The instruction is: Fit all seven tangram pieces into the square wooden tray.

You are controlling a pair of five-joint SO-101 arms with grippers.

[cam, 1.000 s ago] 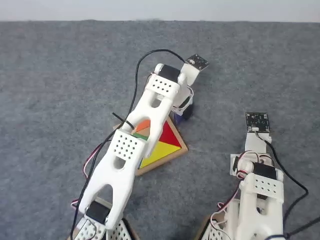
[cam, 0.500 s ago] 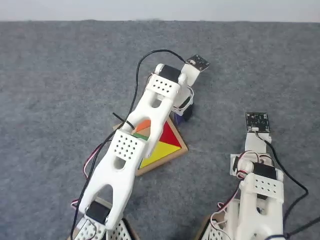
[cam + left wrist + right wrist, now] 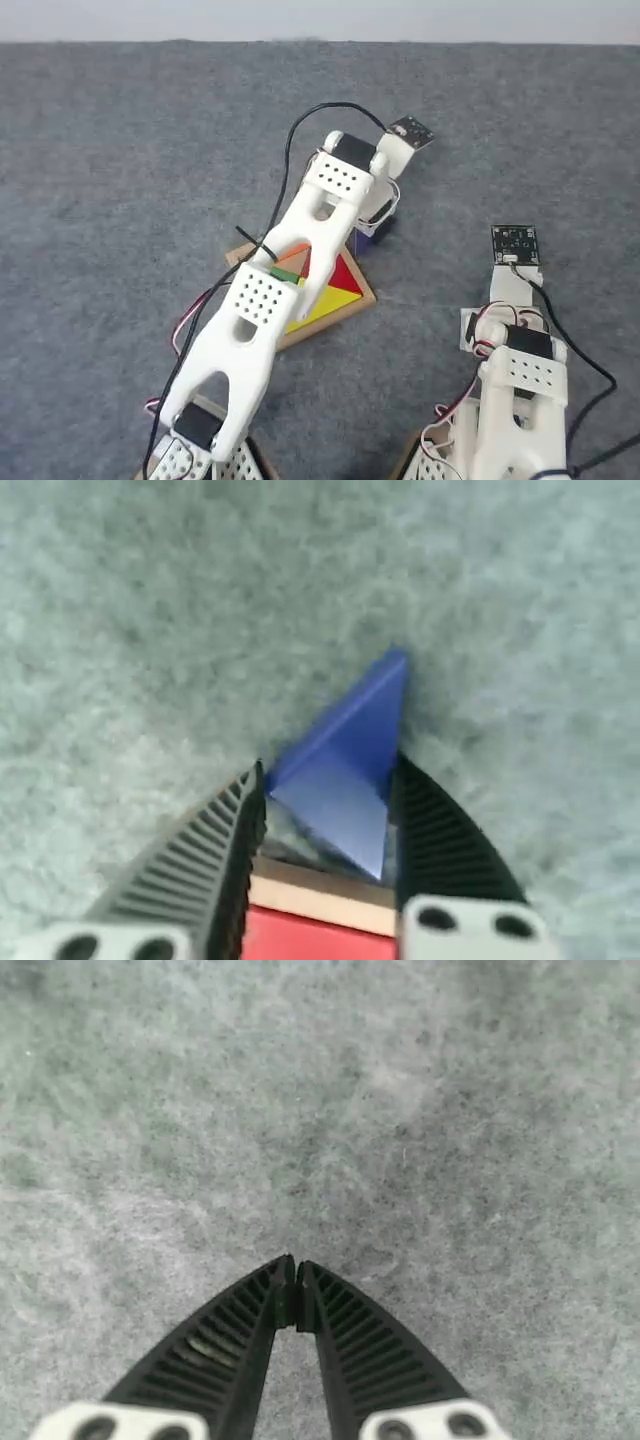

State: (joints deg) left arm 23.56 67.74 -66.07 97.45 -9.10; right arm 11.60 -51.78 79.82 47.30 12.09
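Note:
My left gripper (image 3: pixel 325 780) is shut on a blue triangle piece (image 3: pixel 345 770), held tilted over the grey carpet just past the tray's edge (image 3: pixel 320 898). From above, that arm stretches across the square wooden tray (image 3: pixel 352 303), and the blue triangle (image 3: pixel 374 229) shows dark under its wrist at the tray's far right corner. Inside the tray lie a red piece (image 3: pixel 345 273), a yellow piece (image 3: pixel 318 302), an orange piece (image 3: pixel 291 257) and a green piece (image 3: pixel 284 275); the arm hides the others. My right gripper (image 3: pixel 296 1290) is shut on nothing above bare carpet at the near right.
Grey carpet covers the whole table. A black cable (image 3: pixel 300 135) loops off the left arm above the tray. The right arm (image 3: pixel 515 375) stands at the near right, apart from the tray.
The left arm's wrist has swung slightly right and toward the near side, carrying the blue triangle along the tray's far right corner. The right arm has kept still.

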